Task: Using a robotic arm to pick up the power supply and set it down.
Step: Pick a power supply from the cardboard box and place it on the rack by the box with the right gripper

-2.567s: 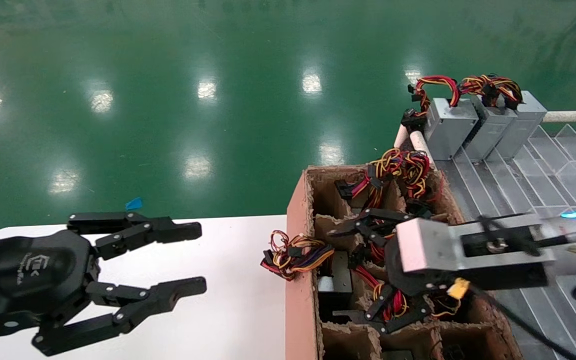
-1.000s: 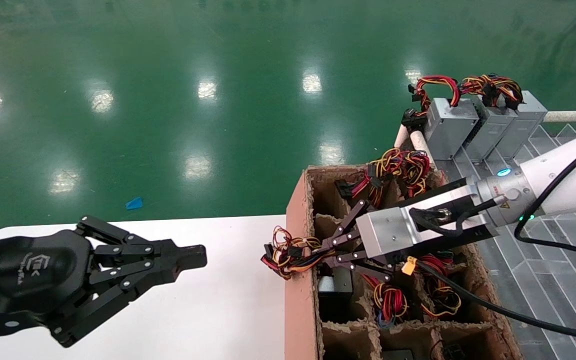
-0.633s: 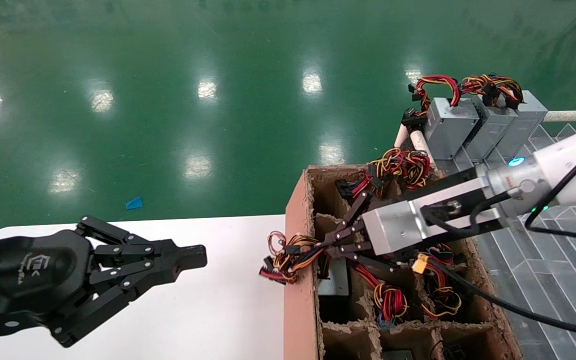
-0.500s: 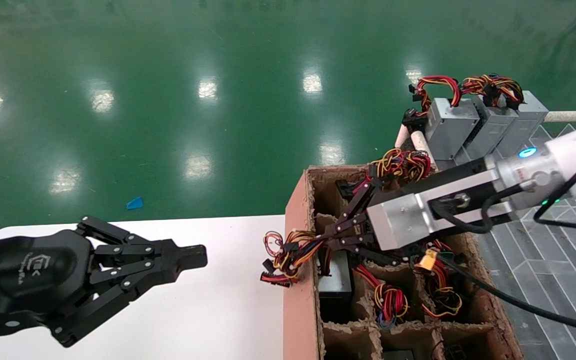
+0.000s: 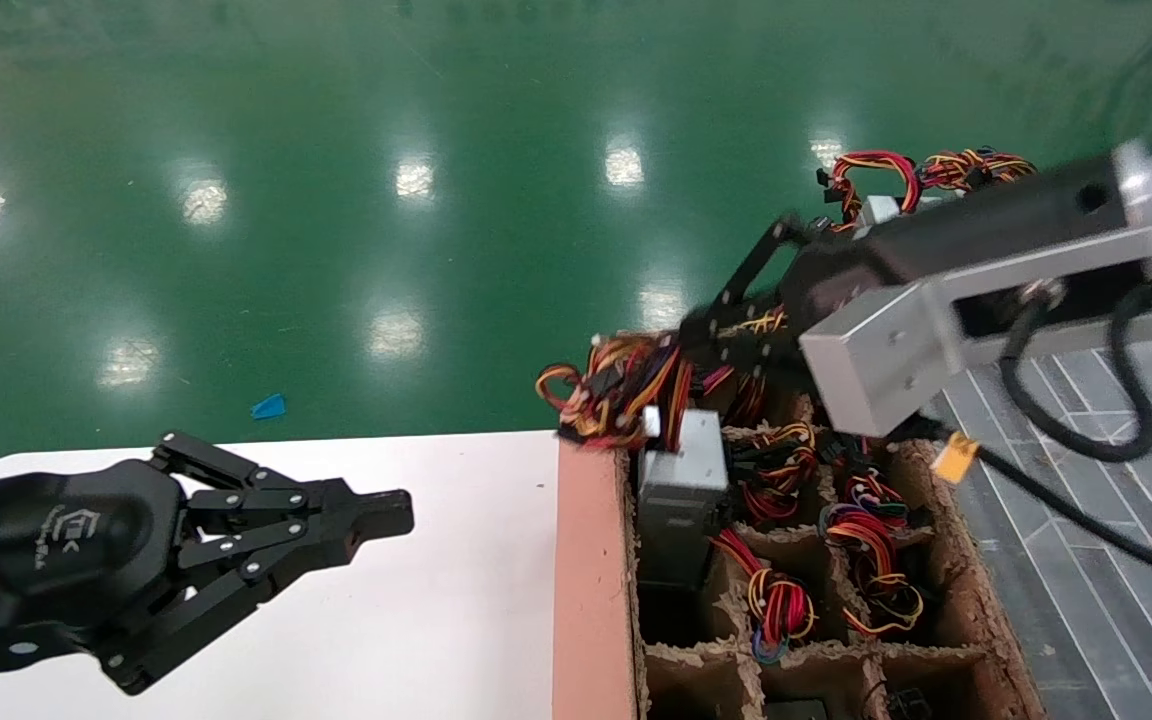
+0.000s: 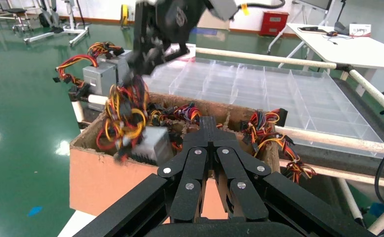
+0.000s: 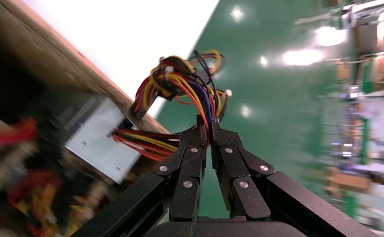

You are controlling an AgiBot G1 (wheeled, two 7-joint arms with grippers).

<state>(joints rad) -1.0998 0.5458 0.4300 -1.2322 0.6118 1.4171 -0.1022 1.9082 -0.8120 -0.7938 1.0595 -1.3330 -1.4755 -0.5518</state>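
Head view shows the largest thing first: a brown cardboard crate (image 5: 591, 560) with paper dividers, standing at the right edge of the white worktop (image 5: 456, 620). Many cells hold coiled wire bundles. To its right lies a clear plastic tray (image 5: 1086, 400).

The right gripper (image 5: 706, 335) is above the far end of the crate, closed on the wire bundle (image 5: 626, 385) of the power supply (image 5: 681, 480). The grey metal box hangs under the bundle, tilted, with its lower part between the dividers and its upper part above the crate's rim. In the right wrist view the fingers (image 7: 200, 143) pinch the orange, yellow, red and purple wires, and the box (image 7: 98, 140) hangs aside from them.

The left gripper (image 5: 376, 515) is parked over the worktop with its fingers closed on nothing.

I judge the box to be rigid and rather heavy for its size, while the wires are soft and flexible. Held only by the bundle, it can swing, turn, or catch on a divider, and the load pulls on the wire roots. A firmer hold would be across the metal body itself, once enough of it is free above the crate.
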